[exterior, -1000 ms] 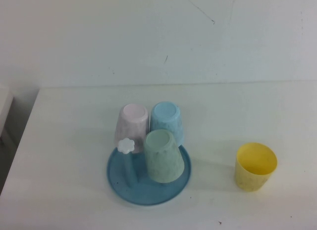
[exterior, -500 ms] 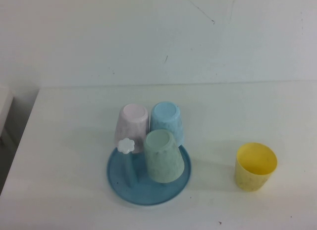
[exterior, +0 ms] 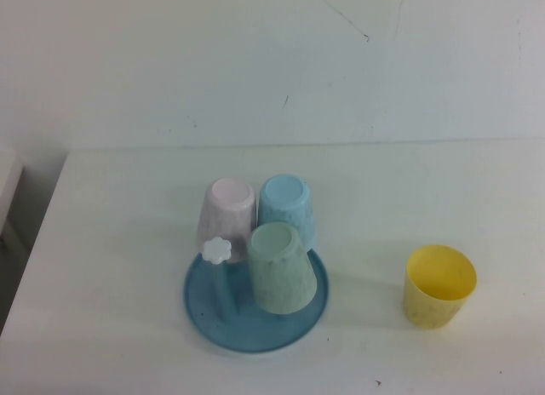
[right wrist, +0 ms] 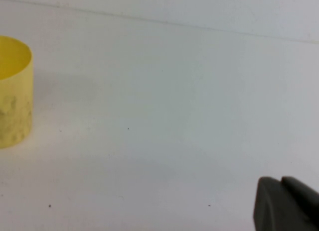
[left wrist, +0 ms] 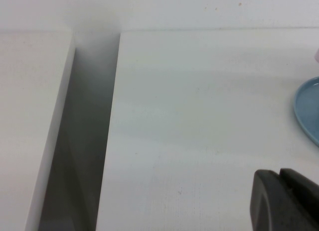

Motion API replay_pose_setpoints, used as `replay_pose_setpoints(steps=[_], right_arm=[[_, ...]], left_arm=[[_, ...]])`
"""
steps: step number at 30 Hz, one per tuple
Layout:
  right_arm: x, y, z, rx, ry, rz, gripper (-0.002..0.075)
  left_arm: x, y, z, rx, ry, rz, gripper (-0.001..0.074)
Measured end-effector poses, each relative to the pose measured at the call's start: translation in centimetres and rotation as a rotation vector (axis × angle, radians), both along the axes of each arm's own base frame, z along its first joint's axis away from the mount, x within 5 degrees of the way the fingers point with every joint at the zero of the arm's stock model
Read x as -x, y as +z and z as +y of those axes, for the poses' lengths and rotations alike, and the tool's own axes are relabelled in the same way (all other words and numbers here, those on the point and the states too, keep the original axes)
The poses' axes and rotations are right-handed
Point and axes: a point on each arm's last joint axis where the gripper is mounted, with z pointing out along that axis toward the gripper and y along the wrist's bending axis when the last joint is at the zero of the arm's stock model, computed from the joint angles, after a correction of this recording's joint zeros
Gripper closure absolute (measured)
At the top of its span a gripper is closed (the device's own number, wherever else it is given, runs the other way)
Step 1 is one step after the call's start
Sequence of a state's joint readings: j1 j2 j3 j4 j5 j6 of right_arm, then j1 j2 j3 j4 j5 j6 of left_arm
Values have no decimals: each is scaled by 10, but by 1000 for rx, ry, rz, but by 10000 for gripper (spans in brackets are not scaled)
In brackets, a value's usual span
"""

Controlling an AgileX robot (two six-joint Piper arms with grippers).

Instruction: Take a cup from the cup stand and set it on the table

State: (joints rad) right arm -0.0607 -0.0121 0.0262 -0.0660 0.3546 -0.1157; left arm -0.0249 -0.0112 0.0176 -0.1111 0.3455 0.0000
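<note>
You have the cup stand point(exterior: 255, 323), a round blue plastic tray with a raised rim, sitting near the middle of the bench point(exterior: 119, 242), which is flat, plain white and matte with a few dark specks. On the stand, three tapered, handleless tumblers sit upside down over pegs. The cup point(exterior: 227, 214), pale pink and speckled, is at 11 o'clock on the tray. A light blue cup point(exterior: 288, 209) is at 1 o'clock, just beside the pink one. A pale green speckled cup point(exterior: 281, 267) is at the tray's centre, tilted slightly. One bare blue peg with a white flower-shaped cap point(exterior: 218, 250) stands at 9 o'clock.

A yellow cup point(exterior: 438, 286) stands upright, mouth up, on the bench at 3 o'clock from the stand, well apart from it.

Your left gripper point(left wrist: 286, 201) is closed and empty, well above bare bench, near the tray's rim. Your right gripper point(right wrist: 286, 203) is likewise closed and empty, over bare bench, apart from the yellow cup. Both have dark, matte fingers.
</note>
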Motion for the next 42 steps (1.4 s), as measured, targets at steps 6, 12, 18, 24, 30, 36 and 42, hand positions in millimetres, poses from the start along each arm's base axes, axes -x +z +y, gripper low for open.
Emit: replay_pose_setpoints(steps=[6, 12, 18, 24, 30, 36, 42], right_arm=[[0, 0, 0, 0, 0, 0, 729], [0, 0, 0, 0, 0, 0, 729], [-2, 7, 0, 5, 4, -81, 729], [-5, 43, 2, 31, 25, -477, 729], [5, 73, 4, 68, 38, -829, 729], [8, 79, 1, 59, 10, -900, 729], [6, 77, 1, 47, 8, -853, 729]], left_arm=[[0, 0, 0, 0, 0, 0, 738], [0, 0, 0, 0, 0, 0, 738], [-1, 2, 0, 0, 5, -43, 738], [-5, 25, 3, 8, 31, -305, 738], [0, 53, 6, 18, 62, -617, 738], [7, 69, 7, 25, 81, -809, 738], [11, 75, 9, 53, 95, -885, 738]])
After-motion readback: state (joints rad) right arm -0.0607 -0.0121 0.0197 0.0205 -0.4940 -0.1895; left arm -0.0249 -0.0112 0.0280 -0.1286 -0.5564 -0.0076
